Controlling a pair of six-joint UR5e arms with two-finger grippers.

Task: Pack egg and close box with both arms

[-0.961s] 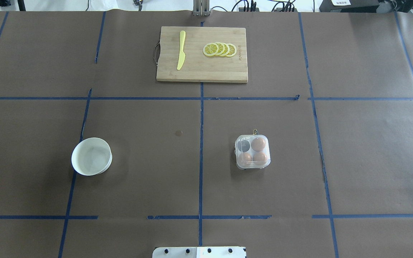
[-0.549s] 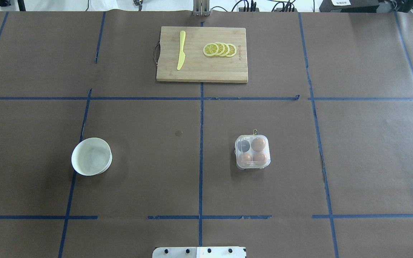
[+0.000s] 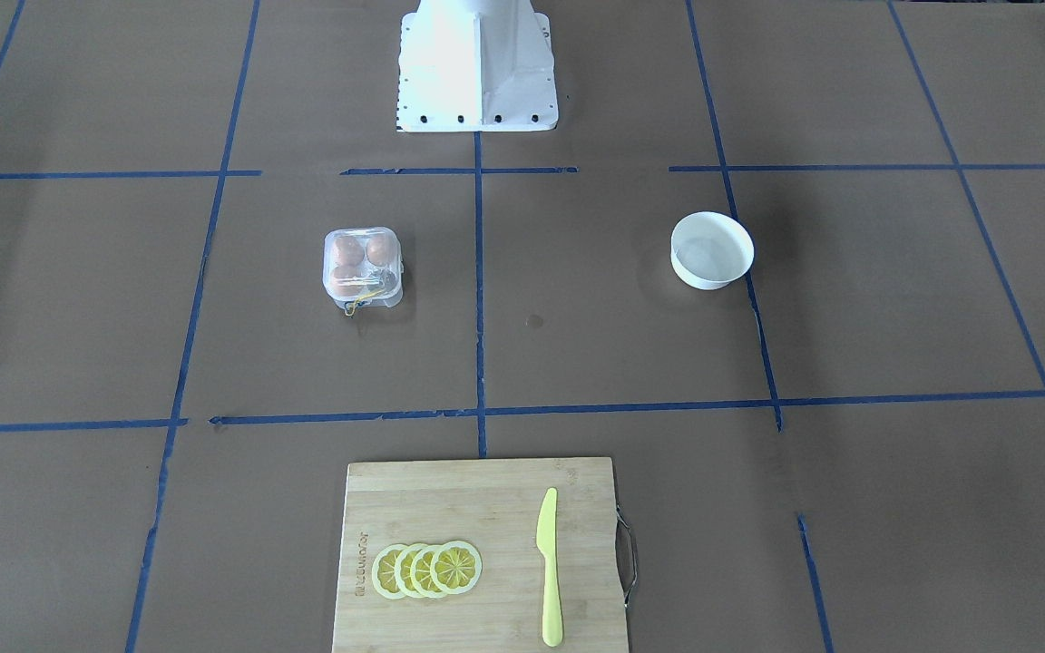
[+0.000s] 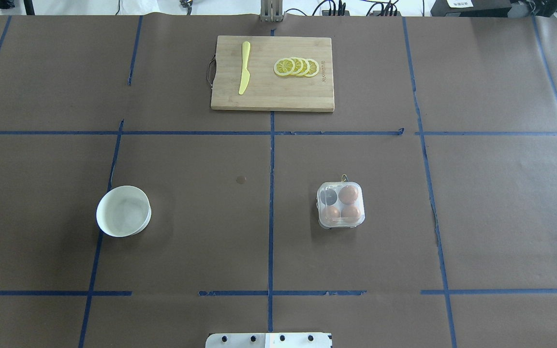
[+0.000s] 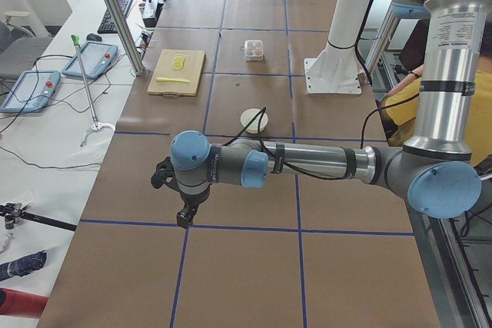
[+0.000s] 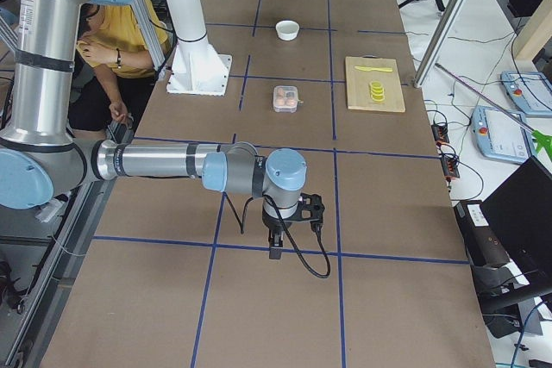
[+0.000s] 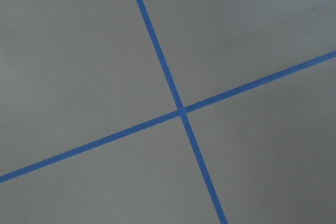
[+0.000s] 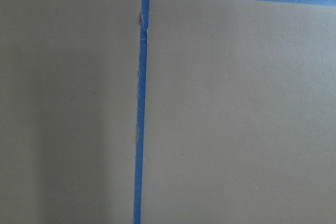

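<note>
The clear box (image 4: 341,205) stands right of the table's centre with its lid down; it also shows in the front view (image 3: 362,265). Three brown eggs lie inside, one at the far right cell (image 4: 348,194) and two in the near cells (image 4: 331,212); the far left cell looks dark and empty. A yellowish string (image 4: 344,178) sticks out on its far side. My left gripper (image 5: 184,219) hangs over bare table far off at the left end. My right gripper (image 6: 276,252) hangs far off at the right end. I cannot tell whether either is open or shut.
An empty white bowl (image 4: 124,211) sits at the left. A wooden cutting board (image 4: 272,96) at the far middle carries a yellow knife (image 4: 244,67) and lemon slices (image 4: 296,66). The white pedestal (image 3: 475,63) stands at the near edge. Both wrist views show only brown paper and blue tape.
</note>
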